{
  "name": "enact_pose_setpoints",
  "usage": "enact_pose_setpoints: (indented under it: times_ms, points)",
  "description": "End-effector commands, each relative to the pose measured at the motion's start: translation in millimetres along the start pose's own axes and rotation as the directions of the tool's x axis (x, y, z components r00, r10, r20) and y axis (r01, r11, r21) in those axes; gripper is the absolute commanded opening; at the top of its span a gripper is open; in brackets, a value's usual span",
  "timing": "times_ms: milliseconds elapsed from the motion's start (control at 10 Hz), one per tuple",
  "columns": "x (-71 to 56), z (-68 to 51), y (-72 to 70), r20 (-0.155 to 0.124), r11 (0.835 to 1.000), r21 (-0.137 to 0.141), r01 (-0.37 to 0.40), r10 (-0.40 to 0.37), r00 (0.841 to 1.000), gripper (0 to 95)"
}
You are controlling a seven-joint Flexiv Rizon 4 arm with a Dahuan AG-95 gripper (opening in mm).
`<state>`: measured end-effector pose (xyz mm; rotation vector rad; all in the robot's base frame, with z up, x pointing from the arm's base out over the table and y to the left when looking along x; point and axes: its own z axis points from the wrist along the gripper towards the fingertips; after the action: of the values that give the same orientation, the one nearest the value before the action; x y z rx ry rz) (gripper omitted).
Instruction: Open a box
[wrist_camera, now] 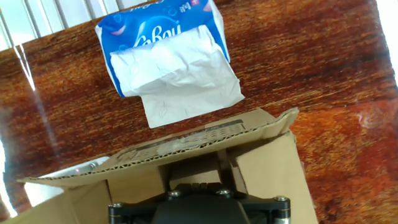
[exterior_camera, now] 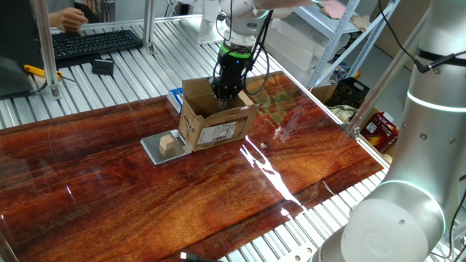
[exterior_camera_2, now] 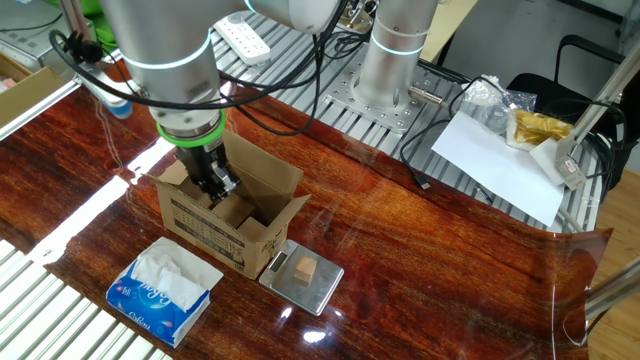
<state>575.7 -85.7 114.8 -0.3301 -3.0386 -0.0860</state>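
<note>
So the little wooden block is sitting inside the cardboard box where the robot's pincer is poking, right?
Not quite. The pincer is poking down into the open cardboard box, but the little wooden block isn't inside it. It sits on the small grey scale on the table right beside the box. The other fixed view shows this best.

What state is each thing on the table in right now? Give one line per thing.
box: upright, top flaps open
gripper: shut, pointing down into the box
tissue packet: lying flat beside the box, a tissue sticking out
wooden cube: resting on the scale
scale: flat on the table, next to the box
</note>
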Motion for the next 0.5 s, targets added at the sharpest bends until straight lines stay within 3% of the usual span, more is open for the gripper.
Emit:
enact_pose_setpoints:
  times_ms: [100, 200, 500]
  points:
    - [-0.8, 0.4, 0.6, 0.001, 0.991, 0.058, 0.125, -0.125, 0.992, 0.0]
    - [-0.8, 0.4, 0.6, 0.001, 0.985, 0.074, 0.154, -0.155, 0.988, 0.0]
    - [-0.8, 0.4, 0.6, 0.006, 0.985, 0.059, 0.16, -0.161, 0.987, 0.0]
